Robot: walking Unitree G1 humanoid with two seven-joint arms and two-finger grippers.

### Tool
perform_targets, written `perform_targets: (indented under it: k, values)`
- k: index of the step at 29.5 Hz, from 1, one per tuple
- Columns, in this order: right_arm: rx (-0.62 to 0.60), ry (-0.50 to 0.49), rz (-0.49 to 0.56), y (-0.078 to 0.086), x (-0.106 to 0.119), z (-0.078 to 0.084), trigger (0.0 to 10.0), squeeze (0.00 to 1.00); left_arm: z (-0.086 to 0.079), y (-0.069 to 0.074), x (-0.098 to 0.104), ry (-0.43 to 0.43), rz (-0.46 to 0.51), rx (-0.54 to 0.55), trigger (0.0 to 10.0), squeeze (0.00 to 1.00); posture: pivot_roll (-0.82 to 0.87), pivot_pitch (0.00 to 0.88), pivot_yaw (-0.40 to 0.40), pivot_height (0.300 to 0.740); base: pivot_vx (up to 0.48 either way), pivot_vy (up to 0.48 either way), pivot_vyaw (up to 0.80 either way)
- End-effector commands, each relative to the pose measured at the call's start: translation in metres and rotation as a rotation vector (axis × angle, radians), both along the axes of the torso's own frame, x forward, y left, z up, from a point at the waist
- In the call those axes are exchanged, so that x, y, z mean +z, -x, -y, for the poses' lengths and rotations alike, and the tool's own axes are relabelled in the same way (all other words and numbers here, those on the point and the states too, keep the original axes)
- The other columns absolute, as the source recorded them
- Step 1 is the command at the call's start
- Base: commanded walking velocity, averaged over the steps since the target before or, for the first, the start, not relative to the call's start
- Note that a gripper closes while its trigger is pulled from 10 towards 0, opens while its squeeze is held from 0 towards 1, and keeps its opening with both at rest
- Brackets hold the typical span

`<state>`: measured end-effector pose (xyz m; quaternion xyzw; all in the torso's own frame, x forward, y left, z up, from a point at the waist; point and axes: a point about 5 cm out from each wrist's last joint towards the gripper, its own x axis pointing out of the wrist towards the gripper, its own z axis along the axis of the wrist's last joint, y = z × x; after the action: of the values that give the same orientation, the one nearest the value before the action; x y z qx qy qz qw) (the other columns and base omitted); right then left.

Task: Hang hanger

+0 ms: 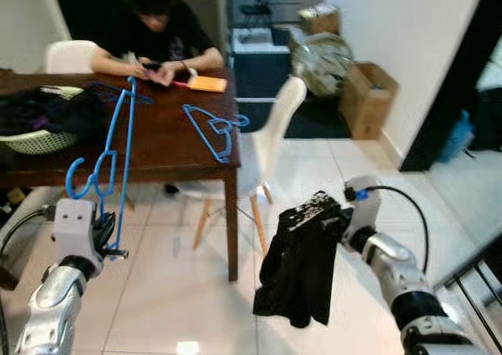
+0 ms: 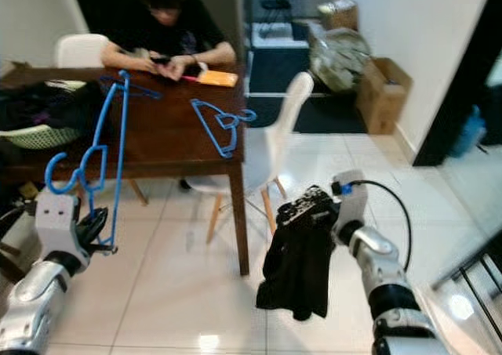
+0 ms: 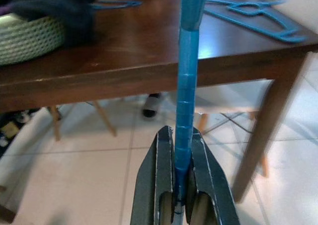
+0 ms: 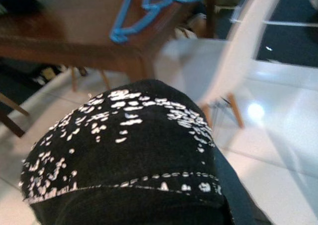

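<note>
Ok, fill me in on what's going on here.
The left gripper is shut on a blue hanger, held upright near the table. The right gripper carries a black garment that hangs over the floor. More hangers lie on the table, where a person sits.

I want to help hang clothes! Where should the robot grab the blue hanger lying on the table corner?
Probably the long straight bar of the blue hanger, coming down from above. It lies flat on the wooden table, so only its top side is free, and that bar is thin enough for two fingers to pinch. The hook end looks curly and slippery.
</note>
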<state>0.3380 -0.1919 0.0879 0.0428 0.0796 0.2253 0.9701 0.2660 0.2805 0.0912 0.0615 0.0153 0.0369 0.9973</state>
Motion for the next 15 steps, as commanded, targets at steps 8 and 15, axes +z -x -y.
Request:
perform_targets:
  k: [8, 15]
  values:
    - [0.322, -0.534, 0.362, 0.002, 0.112, -0.038, 10.0, 0.00, 0.010, 0.002, 0.020, -0.015, 0.084, -0.003, 10.0, 0.00, 0.12, 0.000, -0.015, 0.740, 0.480, 0.000, 0.00]
    - [0.398, -0.599, 0.507, -0.011, 0.171, -0.067, 10.0, 0.00, 0.015, 0.005, 0.037, -0.024, 0.156, 0.016, 10.0, 0.00, 0.15, 0.000, -0.051, 0.740, 0.480, 0.000, 0.00]
